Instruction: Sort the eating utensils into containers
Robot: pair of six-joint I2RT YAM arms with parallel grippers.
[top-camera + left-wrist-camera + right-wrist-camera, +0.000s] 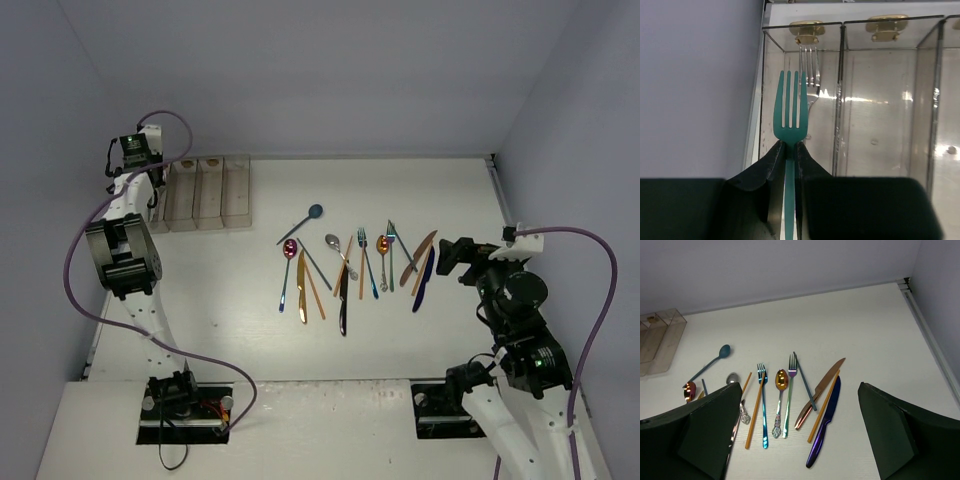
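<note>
left claw [788, 150] clamping teal fork [790, 112] | silver fork [810, 65] lying at its 12 o'clock inside bin [839, 100] | right claw [797, 412] gaping above loose utensils [781, 380]

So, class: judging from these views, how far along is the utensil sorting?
Done: one silver fork lies in a container compartment. In hand: the left end effector grips a teal fork at that compartment. Left: over a dozen utensils lie on the table, the open right end effector beside them.
</note>
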